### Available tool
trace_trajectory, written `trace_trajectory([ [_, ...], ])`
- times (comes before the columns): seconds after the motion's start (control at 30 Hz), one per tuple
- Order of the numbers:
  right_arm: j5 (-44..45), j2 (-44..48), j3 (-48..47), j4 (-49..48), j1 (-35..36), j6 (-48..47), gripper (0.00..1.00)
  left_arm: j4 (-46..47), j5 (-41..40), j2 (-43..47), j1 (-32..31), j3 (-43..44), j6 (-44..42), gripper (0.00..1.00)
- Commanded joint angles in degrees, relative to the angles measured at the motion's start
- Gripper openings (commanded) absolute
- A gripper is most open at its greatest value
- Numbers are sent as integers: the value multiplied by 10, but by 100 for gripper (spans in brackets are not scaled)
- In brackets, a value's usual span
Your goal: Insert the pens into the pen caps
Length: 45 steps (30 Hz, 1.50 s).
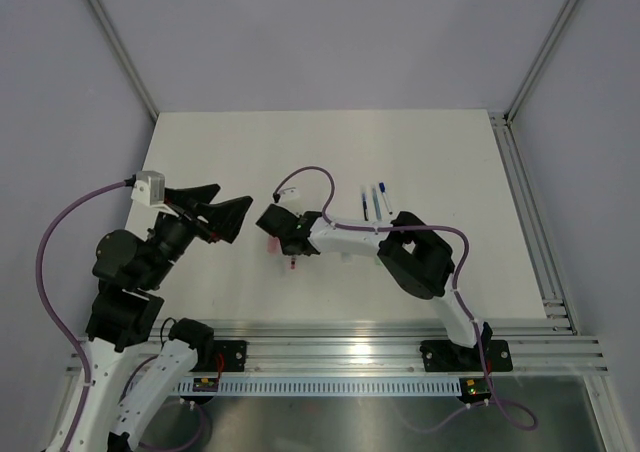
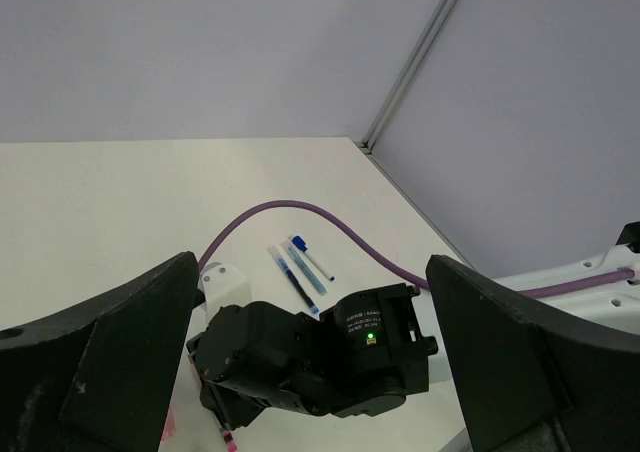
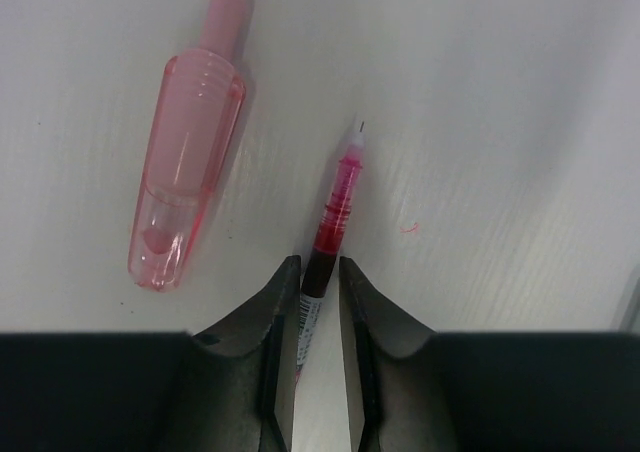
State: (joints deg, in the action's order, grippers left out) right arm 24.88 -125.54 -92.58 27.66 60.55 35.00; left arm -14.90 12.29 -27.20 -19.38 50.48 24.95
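At the left of the bench, the left fingers are held off the surface and are spread wide, with nothing between them. They are pointed toward the middle of the bench, where the right arm's wrist is seen between them in the left wrist view.

Near the middle of the bench, just in front of the right wrist, a pink pen cap is laid flat on the surface. It is translucent, with its closed end toward the right wrist camera and its ribbed end away from it; a paler pink stem is seen reaching out of the ribbed end to the top edge of the view.

Just to the right of the cap, and apart from it, a red pen is laid on the bench with its fine tip pointed away from the wrist. The right fingers are brought in narrow on the dark part of this pen, one on each side, and the gap at their tips is filled by the barrel. The short front part of the pen is left exposed ahead of the fingertips.

Further right, behind the right forearm, a group of three pens is laid side by side: one dark, one blue, one white with a blue end. A purple cable is looped over the bench beside them.
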Motion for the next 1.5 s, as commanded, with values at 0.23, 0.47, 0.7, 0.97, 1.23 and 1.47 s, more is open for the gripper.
trace_trajectory([
  [0.23,13,26,66,-26,-30,12,27,32,44,-37,10,1,17,99],
  [0.47,-10,100,152,-114,-48,18,2,33,77,-78,19,2,32,99],
  [0.7,-14,240,221,-202,-48,7,0,42,116,-130,21,0,52,99],
  [0.97,9,440,309,-270,-49,32,0,114,274,-211,20,-11,97,97],
  [1.23,29,564,341,-321,-43,26,0,160,359,-272,7,-17,126,67],
  [1.47,16,556,306,-335,-27,26,0,187,396,-312,-17,-16,137,68],
])
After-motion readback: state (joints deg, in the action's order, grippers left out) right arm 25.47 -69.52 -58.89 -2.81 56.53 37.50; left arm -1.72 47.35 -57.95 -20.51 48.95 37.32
